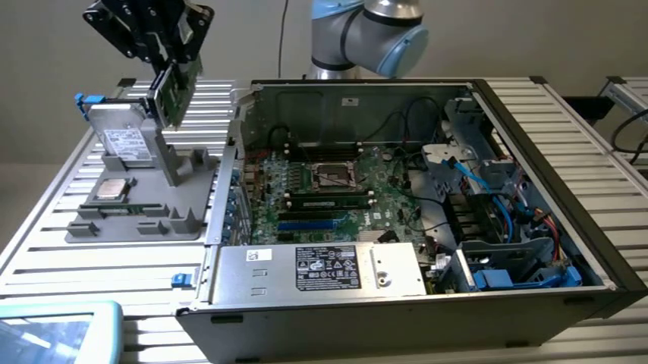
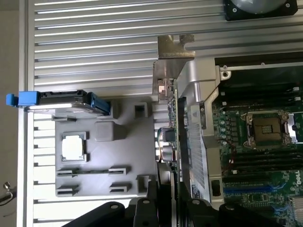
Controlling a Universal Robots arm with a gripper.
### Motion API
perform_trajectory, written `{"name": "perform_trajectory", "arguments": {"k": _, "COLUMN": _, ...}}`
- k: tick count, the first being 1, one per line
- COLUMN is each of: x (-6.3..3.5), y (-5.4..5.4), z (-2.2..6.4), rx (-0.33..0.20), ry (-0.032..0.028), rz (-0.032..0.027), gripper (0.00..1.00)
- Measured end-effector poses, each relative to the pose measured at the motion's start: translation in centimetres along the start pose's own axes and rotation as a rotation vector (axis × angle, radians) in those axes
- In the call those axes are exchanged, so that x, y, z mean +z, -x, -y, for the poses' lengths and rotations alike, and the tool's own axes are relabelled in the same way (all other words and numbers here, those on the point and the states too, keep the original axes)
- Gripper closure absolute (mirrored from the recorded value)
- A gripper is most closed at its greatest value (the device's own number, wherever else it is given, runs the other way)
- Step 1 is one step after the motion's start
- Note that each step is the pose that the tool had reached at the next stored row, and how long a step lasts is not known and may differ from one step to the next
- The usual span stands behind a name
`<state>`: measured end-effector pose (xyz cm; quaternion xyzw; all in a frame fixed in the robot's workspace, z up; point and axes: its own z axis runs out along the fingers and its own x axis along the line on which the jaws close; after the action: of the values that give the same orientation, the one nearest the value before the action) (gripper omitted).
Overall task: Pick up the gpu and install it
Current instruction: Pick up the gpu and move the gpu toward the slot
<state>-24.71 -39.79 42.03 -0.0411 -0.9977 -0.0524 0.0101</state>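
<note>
We see the claw (image 1: 167, 59) up high. It pinches the gpu (image 1: 174, 95) between its two black fingers. The jaws are partway closed and sit tight on the top edge of the card. The gpu hangs down under the claw, tipped a little, with its green side showing. It is up in the air and touches nothing below it.

Under the claw a grey tray (image 1: 142, 220) sits on the table (image 1: 61, 250). A hard drive (image 1: 127, 140) with a blue tab lies on the tray, below the claw and a bit to the exterior view's left of it. Farther from the claw on the same tray lies a square chip (image 1: 109, 189).

In the wrist view we look down along the gpu (image 2: 174, 118) edge-on. Its silver end piece is at the end far from the claw (image 2: 166, 189).

The open case (image 1: 335, 98) stands below the claw, to the exterior view's right of it. A green board (image 1: 324, 205) lies flat inside.
</note>
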Motion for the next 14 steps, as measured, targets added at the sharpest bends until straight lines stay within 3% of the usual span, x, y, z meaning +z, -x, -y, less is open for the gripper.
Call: {"name": "perform_trajectory", "arguments": {"k": 14, "x": -0.34, "y": 6.3, "z": -0.44, "rx": 0.0, "ry": -0.0004, "rz": -0.0027, "gripper": 0.72}}
